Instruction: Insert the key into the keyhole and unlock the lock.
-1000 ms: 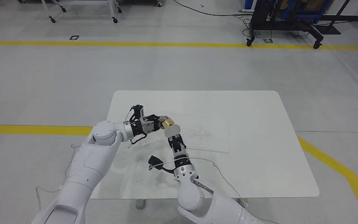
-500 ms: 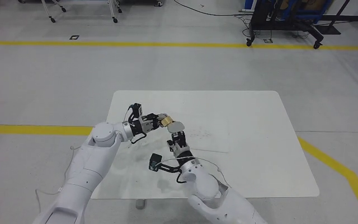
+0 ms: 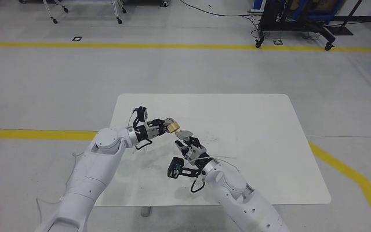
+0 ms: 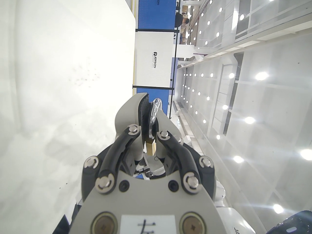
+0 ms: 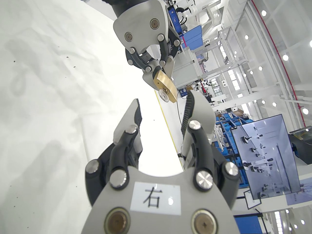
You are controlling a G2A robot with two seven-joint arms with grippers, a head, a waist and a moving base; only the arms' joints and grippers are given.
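Room: grey floor, with a wheeled frame (image 3: 87,8) at the far left, a yellow line (image 3: 174,45) running across, and a black cart (image 3: 295,23) at the far right. Work surface: a white table (image 3: 261,116), faintly scuffed near its middle.

Left gripper (image 3: 164,126): held above the left part of the table, clenched on the lock (image 3: 172,125), a brass padlock clear of the surface. Just beside it to the right is the right gripper (image 3: 186,137): closing, about half open, nothing between its jaws, pointing at the lock.

Left wrist view: the fingers (image 4: 125,118) pinch the steel shackle (image 4: 154,113), and a sliver of the brass body sits behind it. The keyhole face is hidden from this camera.

Right wrist view: the keyhole face is plain to see. The key (image 5: 162,95) is seated in it, its round silver head sticking out toward the right gripper. Key and right gripper are apart. In the top view the key is too small to tell. A large screen (image 5: 265,157) stands in the background, among blue racks
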